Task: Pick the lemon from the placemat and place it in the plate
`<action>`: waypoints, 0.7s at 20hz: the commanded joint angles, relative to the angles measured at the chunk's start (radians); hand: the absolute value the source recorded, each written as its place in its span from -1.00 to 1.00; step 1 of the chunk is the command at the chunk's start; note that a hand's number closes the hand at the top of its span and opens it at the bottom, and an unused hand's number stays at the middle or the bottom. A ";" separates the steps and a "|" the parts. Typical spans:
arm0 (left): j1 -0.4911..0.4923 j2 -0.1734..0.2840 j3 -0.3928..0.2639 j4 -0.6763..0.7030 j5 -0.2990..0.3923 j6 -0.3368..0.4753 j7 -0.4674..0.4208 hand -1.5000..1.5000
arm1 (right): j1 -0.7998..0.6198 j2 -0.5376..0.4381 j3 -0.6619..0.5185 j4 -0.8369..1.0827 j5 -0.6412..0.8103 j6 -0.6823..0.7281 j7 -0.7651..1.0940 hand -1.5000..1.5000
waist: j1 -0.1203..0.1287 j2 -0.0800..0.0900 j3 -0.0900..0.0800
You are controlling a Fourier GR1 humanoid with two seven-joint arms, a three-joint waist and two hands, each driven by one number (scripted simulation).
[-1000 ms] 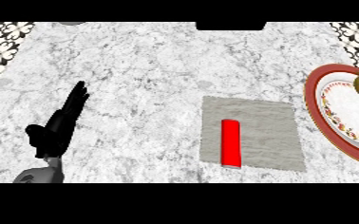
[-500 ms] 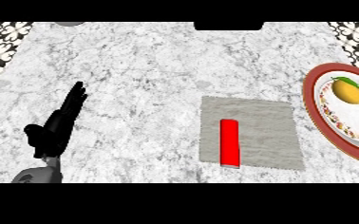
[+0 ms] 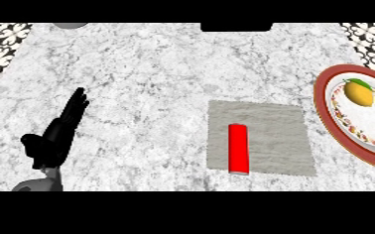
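Further into view than before, lemon lies in edge-cropped plate; right hand unseen.

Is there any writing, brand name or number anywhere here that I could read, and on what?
None: no words, labels, brands or numbers show in the head view.
Plate: a patterned band inside the red rim, decoration only, no letters.
Lemon: plain.
Red block on the placemat: plain red, no marking.
Counter: marble veining only.
Left hand: black, unmarked.
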 commanded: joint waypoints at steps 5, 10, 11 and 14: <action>0.017 -0.023 -0.023 -0.056 -0.016 0.013 0.033 0.00 | 0.244 -0.092 -0.110 0.174 -0.109 0.271 -0.298 -1.00 | 0.005 0.001 0.001; -0.107 0.016 0.042 0.125 0.001 -0.012 -0.014 0.00 | 0.246 -0.184 -0.090 0.367 -0.089 0.342 -0.452 -1.00 | 0.006 0.004 0.001; -0.014 -0.012 -0.001 0.019 -0.017 -0.005 -0.017 0.00 | 0.245 -0.220 -0.081 0.423 -0.077 0.349 -0.471 -1.00 | 0.013 0.003 0.002; -0.043 -0.017 0.007 0.080 -0.026 0.003 -0.050 0.00 | 0.257 -0.263 -0.066 0.500 -0.056 0.381 -0.524 -1.00 | 0.012 0.004 0.003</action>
